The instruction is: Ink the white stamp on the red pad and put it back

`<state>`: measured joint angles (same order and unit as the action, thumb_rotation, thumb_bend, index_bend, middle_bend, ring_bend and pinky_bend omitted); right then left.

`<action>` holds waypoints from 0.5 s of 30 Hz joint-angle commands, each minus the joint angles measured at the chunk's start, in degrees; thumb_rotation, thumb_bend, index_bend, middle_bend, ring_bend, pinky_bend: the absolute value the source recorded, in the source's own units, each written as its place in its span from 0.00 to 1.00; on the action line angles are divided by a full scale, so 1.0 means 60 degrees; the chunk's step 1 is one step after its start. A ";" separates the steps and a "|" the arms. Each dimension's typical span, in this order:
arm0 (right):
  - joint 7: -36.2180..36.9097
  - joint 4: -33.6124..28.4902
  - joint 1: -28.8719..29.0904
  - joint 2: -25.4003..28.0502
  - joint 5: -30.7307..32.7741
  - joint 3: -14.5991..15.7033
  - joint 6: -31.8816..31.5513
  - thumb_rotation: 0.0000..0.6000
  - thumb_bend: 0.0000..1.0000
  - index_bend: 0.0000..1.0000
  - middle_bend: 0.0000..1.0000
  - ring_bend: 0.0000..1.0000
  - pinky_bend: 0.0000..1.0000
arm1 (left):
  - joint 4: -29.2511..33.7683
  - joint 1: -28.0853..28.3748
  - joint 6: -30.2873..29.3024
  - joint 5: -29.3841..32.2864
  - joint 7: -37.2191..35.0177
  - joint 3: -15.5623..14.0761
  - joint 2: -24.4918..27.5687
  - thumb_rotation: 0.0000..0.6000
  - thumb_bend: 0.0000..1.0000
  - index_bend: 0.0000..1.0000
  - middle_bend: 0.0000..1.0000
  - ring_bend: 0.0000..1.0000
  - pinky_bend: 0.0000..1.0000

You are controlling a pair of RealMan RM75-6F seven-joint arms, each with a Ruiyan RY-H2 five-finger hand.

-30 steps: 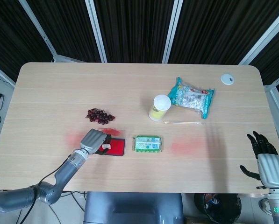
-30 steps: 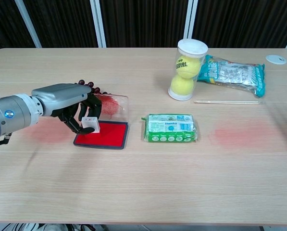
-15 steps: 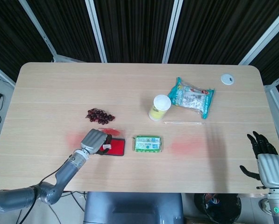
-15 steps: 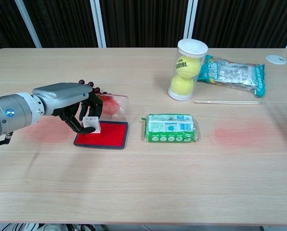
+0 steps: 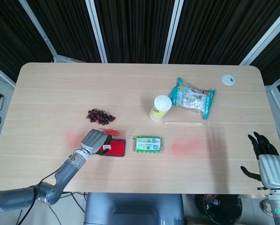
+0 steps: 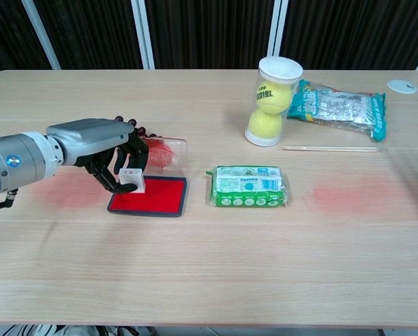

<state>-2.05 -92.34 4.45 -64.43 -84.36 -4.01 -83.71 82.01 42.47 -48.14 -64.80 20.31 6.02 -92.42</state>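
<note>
Stamp, white, sits pinched in your left hand, its base touching the red pad at the pad's 10 o'clock corner. A clear lid stands just behind. Your right hand hangs off the table's 4 o'clock edge, fingers spread, holding nothing.
</note>
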 commanded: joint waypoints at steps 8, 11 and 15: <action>0.0017 -0.0001 -0.0001 0.0007 -0.0009 0.0006 0.0001 1.00 0.25 0.10 0.00 0.00 0.19 | -0.0217 -0.0014 0.0033 0.0057 0.0004 -0.0167 -0.0134 1.00 0.46 0.74 0.69 0.51 0.58; 0.0019 -0.0006 0.0002 0.0013 -0.0012 0.0004 0.0000 1.00 0.25 0.10 0.00 0.00 0.19 | -0.0160 -0.0025 -0.0022 0.0057 -0.0028 -0.0150 -0.0098 1.00 0.46 0.74 0.69 0.51 0.58; 0.0017 0.0003 -0.0003 0.0007 -0.0015 0.0006 -0.0008 1.00 0.25 0.10 0.00 0.00 0.19 | 0.0068 -0.0038 -0.0178 -0.0021 -0.0170 -0.0031 0.0067 1.00 0.46 0.74 0.69 0.51 0.58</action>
<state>-1.95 -92.32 4.43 -64.38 -84.44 -3.98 -83.76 81.97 42.28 -48.87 -64.76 19.63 5.52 -92.38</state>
